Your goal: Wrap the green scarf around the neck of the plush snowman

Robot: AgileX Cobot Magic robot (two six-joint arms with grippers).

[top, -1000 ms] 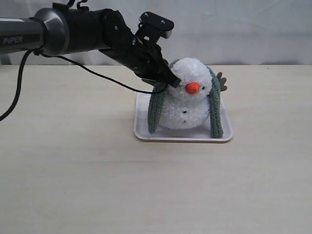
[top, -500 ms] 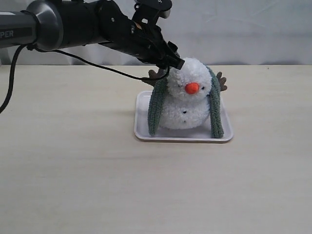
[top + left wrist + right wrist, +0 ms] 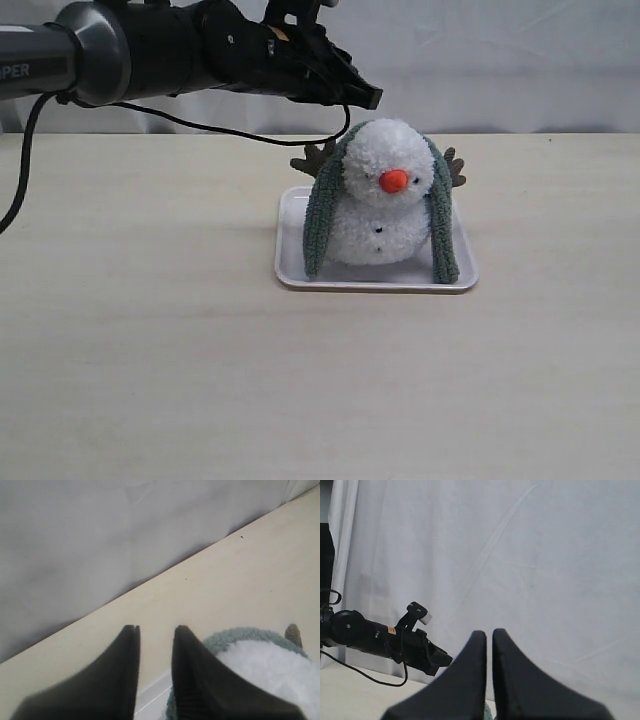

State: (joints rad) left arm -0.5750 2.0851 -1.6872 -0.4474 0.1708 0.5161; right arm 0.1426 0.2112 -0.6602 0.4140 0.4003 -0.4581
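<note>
The plush snowman (image 3: 385, 200) sits upright on a pale tray (image 3: 375, 278). The green scarf (image 3: 322, 215) lies over the back of its head, and its two ends hang down the left and right sides to the tray. My left gripper (image 3: 365, 97) hovers just above and left of the head, touching nothing. In the left wrist view the left gripper (image 3: 156, 627) is open with table and the tray's rim between its fingers, and the scarf (image 3: 235, 635) rims the white snowman (image 3: 270, 670) beside one finger. My right gripper (image 3: 489, 632) is shut and empty, facing the white curtain.
The tray stands mid-table on a beige tabletop (image 3: 150, 350), with a white curtain (image 3: 520, 60) behind. The left arm's black cable (image 3: 230, 130) hangs over the table left of the snowman. The right wrist view sees the left arm (image 3: 395, 640) from afar.
My left gripper has let go of the scarf at the left side of the snowman's head and risen up and away. The scarf's left end now hangs free.
</note>
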